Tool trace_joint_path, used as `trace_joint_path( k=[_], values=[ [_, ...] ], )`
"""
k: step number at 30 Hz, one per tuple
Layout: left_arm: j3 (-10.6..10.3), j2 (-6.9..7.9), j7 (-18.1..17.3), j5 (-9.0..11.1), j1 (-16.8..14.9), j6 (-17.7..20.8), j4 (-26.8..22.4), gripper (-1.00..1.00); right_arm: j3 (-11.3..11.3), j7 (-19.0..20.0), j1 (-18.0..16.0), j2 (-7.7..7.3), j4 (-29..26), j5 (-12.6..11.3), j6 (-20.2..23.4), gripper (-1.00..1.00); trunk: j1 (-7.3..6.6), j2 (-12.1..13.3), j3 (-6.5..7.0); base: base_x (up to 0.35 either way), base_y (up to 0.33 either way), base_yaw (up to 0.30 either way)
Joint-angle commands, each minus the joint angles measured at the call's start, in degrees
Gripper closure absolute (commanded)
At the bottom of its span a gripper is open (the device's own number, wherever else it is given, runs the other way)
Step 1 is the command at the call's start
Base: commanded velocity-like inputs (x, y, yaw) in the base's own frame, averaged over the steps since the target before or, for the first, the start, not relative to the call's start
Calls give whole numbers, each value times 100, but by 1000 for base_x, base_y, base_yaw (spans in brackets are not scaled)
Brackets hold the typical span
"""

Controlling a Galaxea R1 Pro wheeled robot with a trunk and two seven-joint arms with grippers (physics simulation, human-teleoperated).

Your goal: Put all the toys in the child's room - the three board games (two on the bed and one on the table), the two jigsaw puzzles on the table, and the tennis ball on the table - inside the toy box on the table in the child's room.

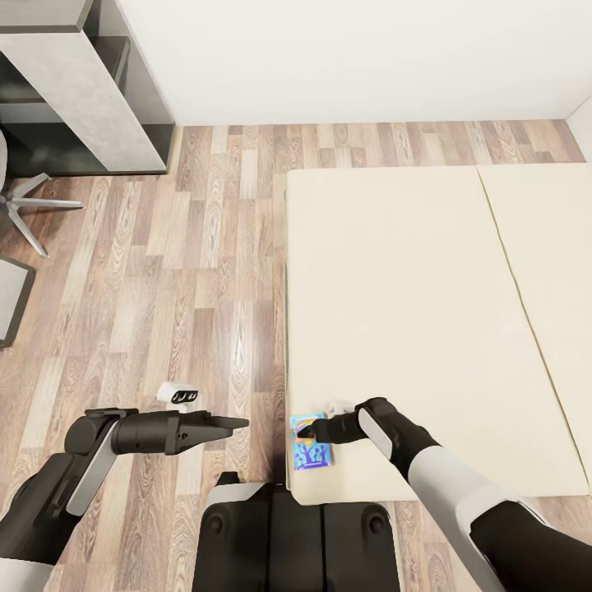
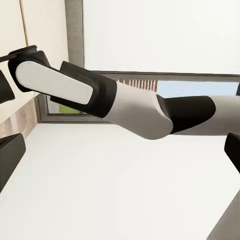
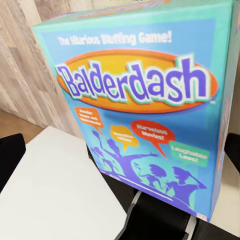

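One board game, a light-blue "Balderdash" box [image 1: 312,450] with cartoon pictures, lies flat on the near left corner of the cream bed [image 1: 411,312]. My right gripper [image 1: 307,429] hovers just over the box's far edge, open. In the right wrist view the box [image 3: 145,100] is close up, with the dark fingers [image 3: 10,157] spread wide at either side of it. My left gripper [image 1: 237,425] hangs open over the wood floor, left of the bed corner and level with the box. The left wrist view looks across at my right arm [image 2: 115,100].
A dark-grey desk [image 1: 82,90] stands against the white wall at the far left, with the legs of a swivel chair [image 1: 29,210] in front of it. Wood-plank floor [image 1: 189,271] runs between desk and bed. My own base [image 1: 296,534] sits against the bed's near edge.
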Motion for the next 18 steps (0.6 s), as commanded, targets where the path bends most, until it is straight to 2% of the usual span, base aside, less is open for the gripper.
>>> trace_joint_path(
  k=[1, 17, 18],
  values=[
    [-8, 8, -8, 19, -3, 60, -2, -100, 17, 18, -3, -4, -2, 11, 7, -100, 3, -9, -6, 0, 0, 0],
    [-10, 17, -13, 19, -3, 60, -2, -100, 17, 19, -3, -8, -2, -25, 8, -100, 3, -9, -6, 0, 0, 0],
    [-1, 21, -21, 27, -3, 60, -1, -100, 17, -15, -3, 25, -35, 8, -26, -100, 3, -9, -6, 0, 0, 0]
  ],
)
